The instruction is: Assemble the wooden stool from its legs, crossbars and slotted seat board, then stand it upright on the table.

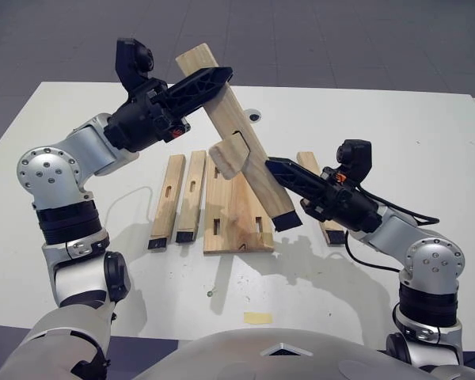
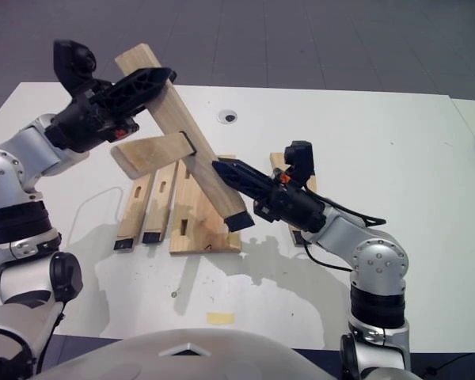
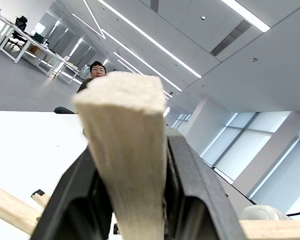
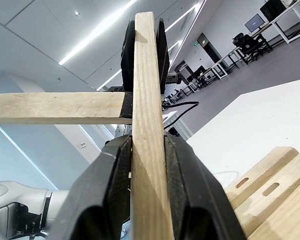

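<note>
A long wooden leg [image 1: 241, 131] with a black foot cap is held slanted in the air above the table. My left gripper [image 1: 222, 81] is shut on its upper part, and my right gripper [image 1: 274, 166] is shut on its lower part, just above the cap. A short crossbar [image 2: 150, 154] sticks out sideways from the leg's slot, seen in the right wrist view as the crossbar [image 4: 55, 107]. Beneath them the slotted seat board [image 1: 237, 218] lies flat. Two more legs [image 1: 168, 202] lie side by side to its left, and another leg [image 1: 331, 232] lies under my right arm.
A small round hole [image 1: 255, 115] sits in the white table [image 1: 396, 142] behind the parts. A yellow tape scrap [image 1: 258, 318] lies near the front edge. A thin white cable [image 1: 131, 194] curves left of the legs.
</note>
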